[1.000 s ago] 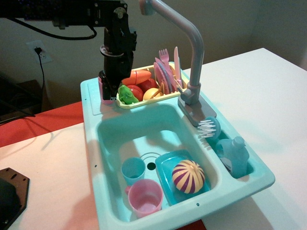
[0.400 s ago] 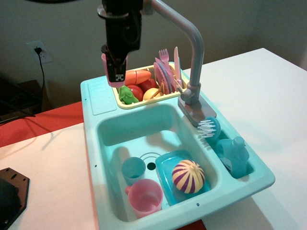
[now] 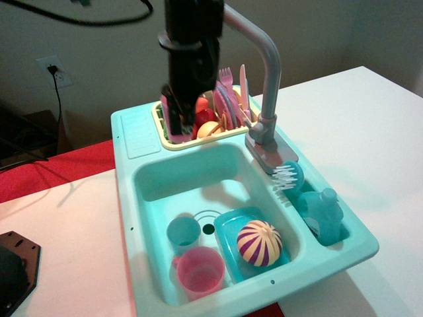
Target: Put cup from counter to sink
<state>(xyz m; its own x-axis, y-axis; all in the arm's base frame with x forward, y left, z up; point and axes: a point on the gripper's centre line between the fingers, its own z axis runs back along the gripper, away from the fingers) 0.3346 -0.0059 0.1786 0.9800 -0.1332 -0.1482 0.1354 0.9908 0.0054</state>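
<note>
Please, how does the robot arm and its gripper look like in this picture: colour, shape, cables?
The arm is black and blocky, with a round collar above the wrist. A black cable loops away from it at the top left. The gripper has narrow dark fingers pointing down. No markings are readable.

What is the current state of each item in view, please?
gripper: shut on the pale pink cup, raised.
pale pink cup: held upright in the air, in front of the dish rack.
counter: bare.
sink: holds blue cup, wider pink cup, tray with striped ball.
</note>
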